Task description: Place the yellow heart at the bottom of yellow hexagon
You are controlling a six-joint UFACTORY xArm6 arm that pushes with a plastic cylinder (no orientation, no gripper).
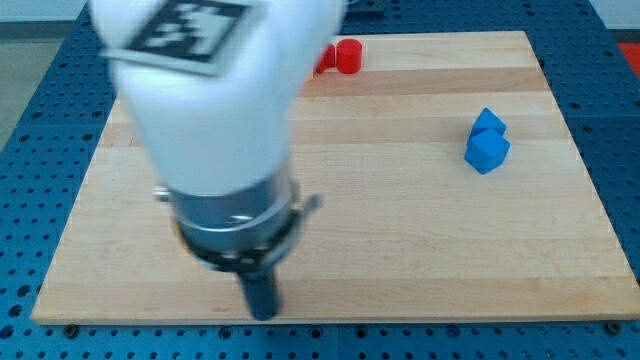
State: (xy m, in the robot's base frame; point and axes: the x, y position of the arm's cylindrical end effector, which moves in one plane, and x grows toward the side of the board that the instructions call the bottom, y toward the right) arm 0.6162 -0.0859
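I see no yellow heart and no yellow hexagon in the camera view; the large white and grey arm body [225,110] covers the view's left and may hide them. My tip [263,313] is the lower end of the dark rod, near the board's bottom edge at the view's lower left. No block shows next to it. A red round block [348,56] sits at the view's top, with another red block [325,60] partly hidden by the arm beside it. Two blue blocks [487,141] touch each other at the view's right.
The wooden board [420,230] lies on a blue perforated table [620,150]. The arm body blocks much of the board's left half from view.
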